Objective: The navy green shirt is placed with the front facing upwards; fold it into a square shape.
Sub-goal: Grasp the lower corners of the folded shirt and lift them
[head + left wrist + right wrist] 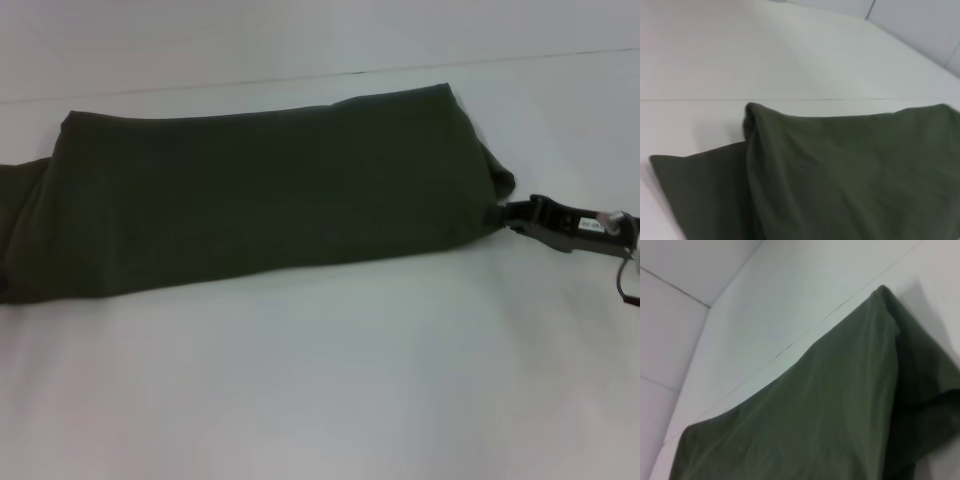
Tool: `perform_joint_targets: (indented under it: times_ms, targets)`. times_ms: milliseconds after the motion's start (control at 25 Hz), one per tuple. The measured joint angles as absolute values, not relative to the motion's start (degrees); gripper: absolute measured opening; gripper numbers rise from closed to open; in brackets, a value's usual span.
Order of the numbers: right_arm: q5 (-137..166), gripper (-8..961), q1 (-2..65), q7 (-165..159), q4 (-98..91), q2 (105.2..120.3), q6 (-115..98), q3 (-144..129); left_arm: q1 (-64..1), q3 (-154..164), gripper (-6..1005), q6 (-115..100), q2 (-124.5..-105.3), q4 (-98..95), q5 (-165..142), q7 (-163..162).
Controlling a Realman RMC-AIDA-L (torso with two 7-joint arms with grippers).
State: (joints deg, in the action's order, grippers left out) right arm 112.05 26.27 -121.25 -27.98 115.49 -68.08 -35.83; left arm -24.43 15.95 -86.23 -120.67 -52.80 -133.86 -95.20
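Across the left of the head view, the navy green shirt (260, 195) ran off the picture's edge, lying as a long folded band on the white surface (320, 390). Only plain dark green cloth faced up; no lettering showed. No left end effector appeared in any view; the left wrist view showed just the shirt's folded end, with a second layer spreading out beneath it, on the white surface. A thin dark seam (300, 76) crossed the surface beyond the shirt, running from left to right and rising slightly toward the right. Past the middle, the band's far edge climbed to a rounded corner, and its right end drooped in a small fold. At that end the right end effector (503, 212) lay low over the surface, its tip touching the shirt's corner; whether it pinched the cloth could not be told. Pale wall panels showed in the wrist views.
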Motion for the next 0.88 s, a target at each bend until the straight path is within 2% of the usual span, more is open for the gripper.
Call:
perform_joint_targets:
  times_ms: [320, 560, 880]
  targets:
    - [111.8, 10, 23.3, -118.2, -28.0, 115.32, -71.8, -34.8, -22.0, 13.7, 58, -89.1, -121.19, -53.2, -133.7, -94.7]
    - [111.9, 10, 23.2, -117.9, -28.0, 114.95, -71.9, -34.2, -23.2, 13.1, 68, -86.5, -121.23, -52.8, -133.4, -96.3]
    - [112.1, 11, 23.7, -118.0, -28.0, 114.94, -72.0, -34.2, -26.8, 13.6, 81, -81.2, -119.33, -50.9, -135.1, -101.8]
